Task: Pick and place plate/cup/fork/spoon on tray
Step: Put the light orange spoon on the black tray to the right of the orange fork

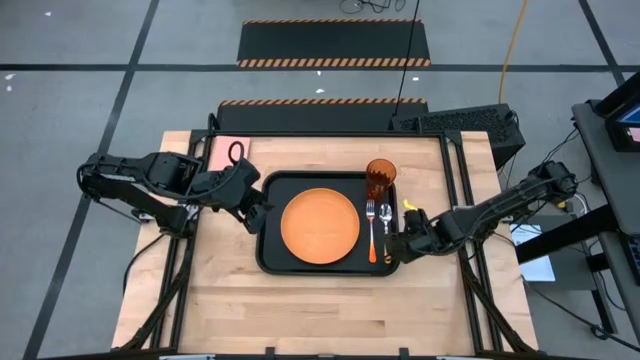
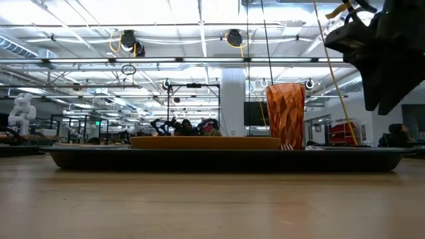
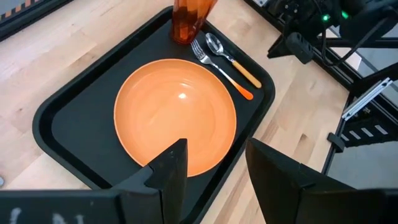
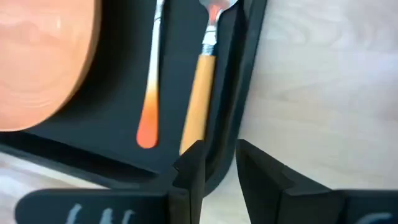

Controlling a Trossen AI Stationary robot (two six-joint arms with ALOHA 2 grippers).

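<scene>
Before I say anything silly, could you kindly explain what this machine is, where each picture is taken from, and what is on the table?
It is a robot with two dark arms at a wooden table. One picture looks straight down, one looks level across the tabletop, and two come from cameras on the arms' wrists.

A black tray holds an orange plate, an orange cup, a fork and a spoon, the last two side by side.

The left claw hangs open at the tray's left edge. The right claw sits at the tray's right edge near the spoon's handle, its fingers slightly apart. Neither holds anything.
</scene>
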